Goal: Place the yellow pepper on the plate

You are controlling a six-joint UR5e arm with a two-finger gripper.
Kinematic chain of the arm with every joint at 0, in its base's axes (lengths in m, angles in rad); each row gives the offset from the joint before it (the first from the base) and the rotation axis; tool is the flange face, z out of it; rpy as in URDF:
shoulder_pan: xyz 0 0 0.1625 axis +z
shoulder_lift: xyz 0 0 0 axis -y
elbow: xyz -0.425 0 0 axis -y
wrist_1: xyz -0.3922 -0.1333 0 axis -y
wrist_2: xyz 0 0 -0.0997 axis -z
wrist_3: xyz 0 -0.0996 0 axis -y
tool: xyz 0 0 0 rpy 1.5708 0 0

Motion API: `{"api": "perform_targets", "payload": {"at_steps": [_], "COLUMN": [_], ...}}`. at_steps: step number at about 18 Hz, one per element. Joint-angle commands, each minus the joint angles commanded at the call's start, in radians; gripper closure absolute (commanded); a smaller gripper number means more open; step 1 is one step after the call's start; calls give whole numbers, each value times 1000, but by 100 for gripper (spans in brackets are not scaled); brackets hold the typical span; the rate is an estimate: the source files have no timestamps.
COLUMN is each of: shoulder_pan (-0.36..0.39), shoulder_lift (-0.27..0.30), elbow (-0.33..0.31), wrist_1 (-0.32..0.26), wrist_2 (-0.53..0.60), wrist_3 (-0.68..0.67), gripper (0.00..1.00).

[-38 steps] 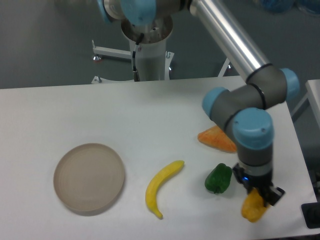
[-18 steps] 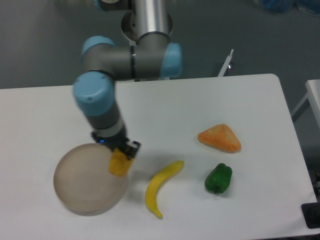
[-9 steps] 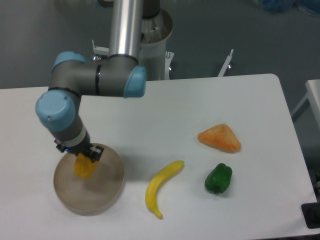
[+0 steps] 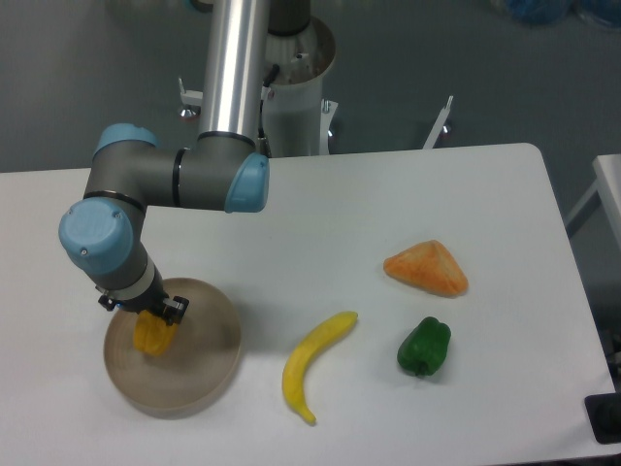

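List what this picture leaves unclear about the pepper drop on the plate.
- Gripper: fingers mostly hidden under the wrist, so the grip on the yellow pepper is unclear.
- Whether the pepper touches the plate: one high view cannot show it.
- Plate's back-left rim: partly covered by the arm.

Two peppers (yellow pepper (image 4: 152,334), green pepper (image 4: 424,348)), one banana (image 4: 312,364), one plate (image 4: 199,374), one orange wedge (image 4: 426,269).

We see the yellow pepper (image 4: 151,335), small and lobed, over the left part of the plate (image 4: 199,364). That plate is round, beige, low-rimmed, at the table's seven o'clock.
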Motion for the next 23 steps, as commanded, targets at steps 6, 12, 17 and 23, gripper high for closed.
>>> {"api": "perform_targets", "payload": {"at_steps": [6, 12, 17, 23], "shoulder_pan": [2, 53, 167, 300], "shoulder_lift": [6, 47, 78, 75], "elbow": [8, 23, 25, 44], "wrist_1": [3, 6, 0, 3], "wrist_2": [8, 60, 101, 132], "wrist_3": [9, 38, 271, 575], "gripper": [0, 0, 0, 0]}}
